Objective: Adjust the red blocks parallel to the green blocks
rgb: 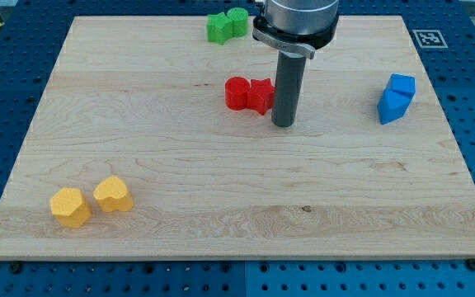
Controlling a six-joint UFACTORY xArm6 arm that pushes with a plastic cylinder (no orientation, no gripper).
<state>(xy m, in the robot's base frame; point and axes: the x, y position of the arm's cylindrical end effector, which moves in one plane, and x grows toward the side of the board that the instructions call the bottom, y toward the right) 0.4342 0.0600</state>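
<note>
Red plastic block pair (pixel 249 94) lying mid-board on wooden table top (pixel 180 173).
My tip (pixel 284 124), a gripperless rod end, is sitting just beside it on the view's right; green block pair (pixel 226 25) is lying at the top edge.

Not much to read here, honestly. The only sign is a small black-and-white square marker (pixel 428 38), the fiducial-tag kind, sitting on the blue surface just off the wooden board's corner in the view's top right. Its pattern is too small to decode, and it carries no letters or numbers. Nothing else in the shot has a legible label, brand or digit.
</note>
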